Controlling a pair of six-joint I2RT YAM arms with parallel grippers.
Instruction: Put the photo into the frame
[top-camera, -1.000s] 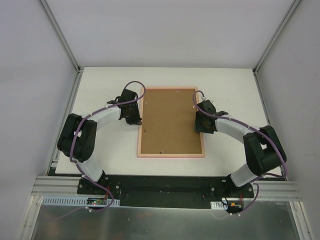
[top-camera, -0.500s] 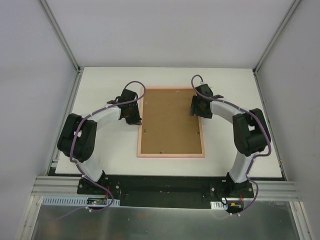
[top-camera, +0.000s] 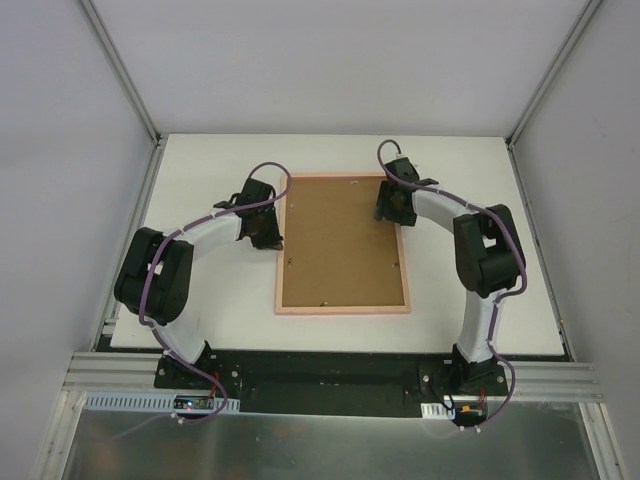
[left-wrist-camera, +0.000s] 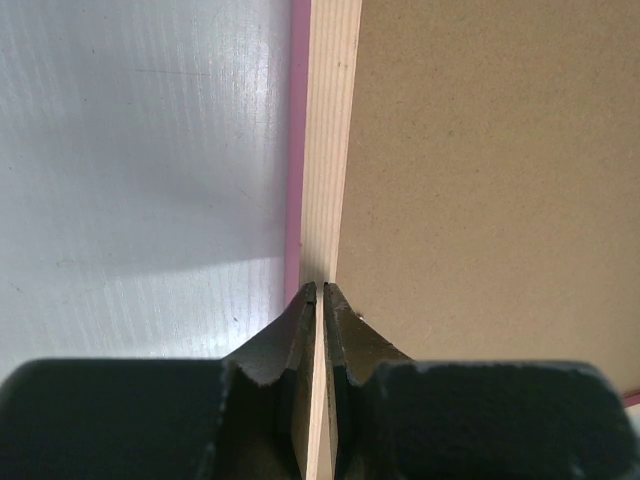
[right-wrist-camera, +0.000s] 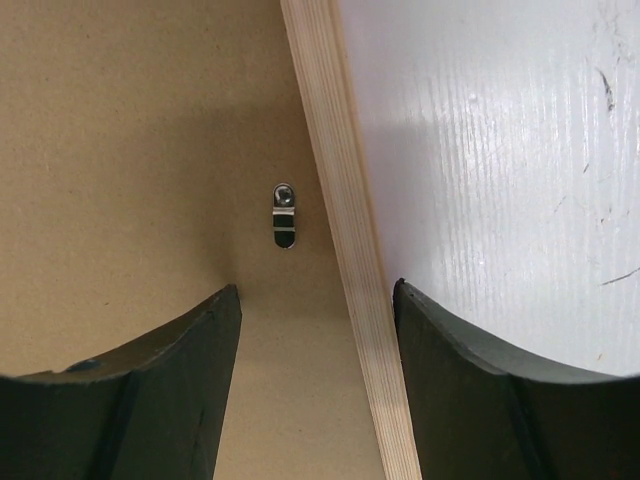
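The frame (top-camera: 340, 309) lies face down on the white table, its salmon-pink border around the brown backing board (top-camera: 340, 240). The photo is not in view. My left gripper (top-camera: 268, 238) is at the frame's left rim. In the left wrist view it (left-wrist-camera: 320, 290) is shut, its tips over the pale wooden rim (left-wrist-camera: 330, 130), with only a sliver of rim showing between them. My right gripper (top-camera: 386, 208) is near the frame's far right corner. In the right wrist view it (right-wrist-camera: 315, 290) is open and empty, and straddles the right rim (right-wrist-camera: 335, 170).
A small metal turn clip (right-wrist-camera: 285, 215) sits on the backing board just ahead of the right fingers. More small clips (top-camera: 322, 301) dot the board's edges. White table (top-camera: 200, 170) surrounds the frame, with enclosure walls at the left, right and back.
My right gripper has moved along the frame's right rim toward the far end, and its arm has folded in. The left arm and the frame have not moved.
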